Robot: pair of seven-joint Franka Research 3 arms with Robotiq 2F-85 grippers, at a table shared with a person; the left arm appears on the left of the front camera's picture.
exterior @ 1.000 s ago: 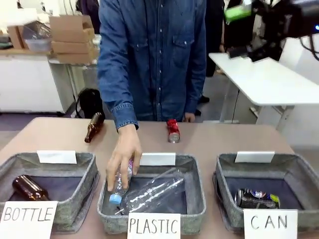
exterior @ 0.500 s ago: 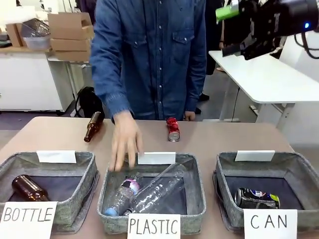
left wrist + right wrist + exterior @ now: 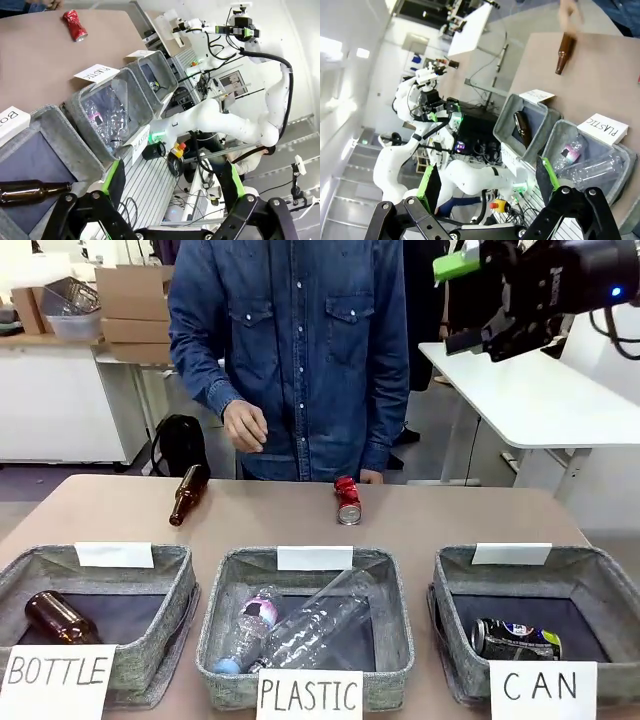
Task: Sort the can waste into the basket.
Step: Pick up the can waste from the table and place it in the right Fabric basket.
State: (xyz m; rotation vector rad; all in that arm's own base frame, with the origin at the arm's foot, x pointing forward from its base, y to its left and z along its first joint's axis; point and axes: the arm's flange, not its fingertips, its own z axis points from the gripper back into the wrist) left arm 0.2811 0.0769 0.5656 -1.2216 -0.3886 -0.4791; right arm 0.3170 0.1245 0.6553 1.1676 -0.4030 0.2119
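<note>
"Brown tabletop (image 3: 460, 515) out in front of us, three grey baskets along the near edge, and a person (image 3: 300, 340) in a denim shirt standing at the far side. Where are the cans?"

"The dark can (image 3: 515, 639) lies on its side inside the CAN basket (image 3: 600, 565), the right-hand one. The red can (image 3: 347, 501) is out on the bare table, lying near the far edge just in front of the person, beyond the PLASTIC basket (image 3: 398, 610) in the middle."

"What else is about?"

"Clear bottles (image 3: 310, 625) lie in that middle basket. One brown bottle (image 3: 60, 617) lies in the BOTTLE basket (image 3: 185, 585) on the left. A loose brown bottle (image 3: 188, 494) lies on the table behind it, well apart from the red can."

"And the arms?"

"The right gripper (image 3: 445, 305) hangs high on the right, in front of the white table at the back, fingers spread with nothing between them. The left gripper (image 3: 173, 182), seen from its own wrist, is spread wide too and holds nothing. Its camera looks along the row of baskets, with the BOTTLE one nearest."

"The person's hands?"

"One hand (image 3: 245, 426) is loosely curled at waist height, off the table, touching nothing. The other hand (image 3: 373, 477) shows its fingertips at the far edge, just behind the red can."
</note>
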